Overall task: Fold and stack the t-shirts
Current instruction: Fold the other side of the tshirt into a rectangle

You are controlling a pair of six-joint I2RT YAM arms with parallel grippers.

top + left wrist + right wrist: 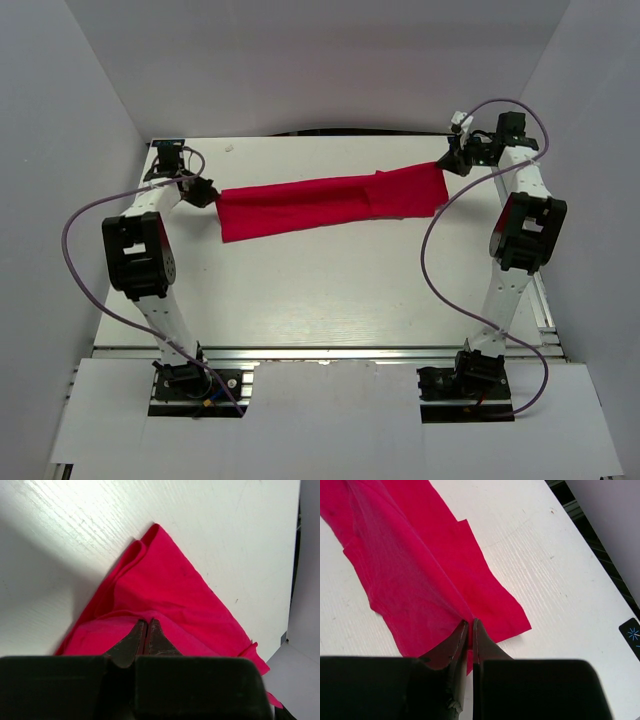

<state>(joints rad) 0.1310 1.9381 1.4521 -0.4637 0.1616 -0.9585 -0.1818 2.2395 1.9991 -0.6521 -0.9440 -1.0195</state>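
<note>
The left gripper (146,632) and right gripper (471,628) are both clamped on the red t-shirt (330,205).

Each one's only biting a thin edge, and the cloth runs as a long band from one to the other over the table (330,295). Uneven pulling could yank an edge free and wreck the fold. The layers inside the jaws are hidden, and no neck label shows.

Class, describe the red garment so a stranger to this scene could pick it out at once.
Start at the white table between the two arms. Across its far part stretches the red t-shirt, a long narrow band pinched at its ends by the left pincer and the right pincer. It is the only red thing, and the only cloth, in view.
</note>
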